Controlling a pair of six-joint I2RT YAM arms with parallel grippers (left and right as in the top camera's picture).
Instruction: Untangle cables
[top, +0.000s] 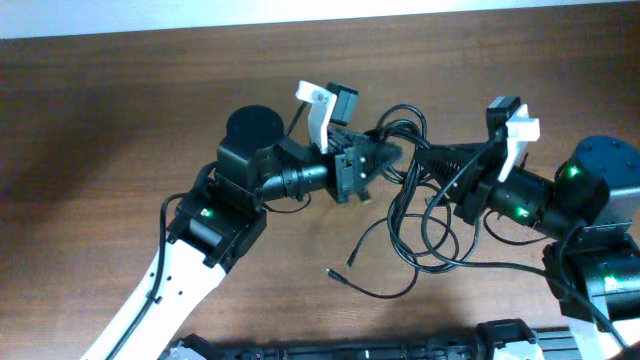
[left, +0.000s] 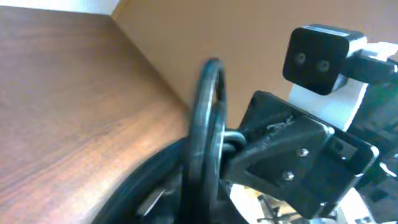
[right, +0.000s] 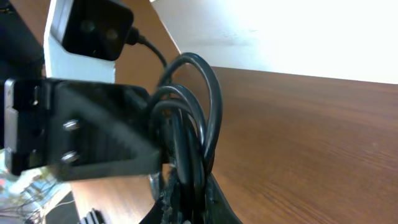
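Observation:
The cables (top: 415, 235) are thin black cords looped together above the table's middle, with two plug ends hanging loose toward the front. My left gripper (top: 378, 158) and right gripper (top: 424, 160) meet tip to tip at the top of the bundle, the right one shut on cable strands, the left one still closing. In the left wrist view a thick-looking loop of cable (left: 208, 124) rises from my left jaws (left: 205, 202), blurred. In the right wrist view several loops (right: 196, 106) run down between my right jaws (right: 208, 199).
The tangle hangs above the brown wooden table (top: 120, 120). The right gripper's body (left: 298, 155) and its camera (left: 317, 53) fill the left wrist view; the left gripper's body (right: 81, 134) crowds the right wrist view. A dark strip runs along the front edge (top: 350, 350).

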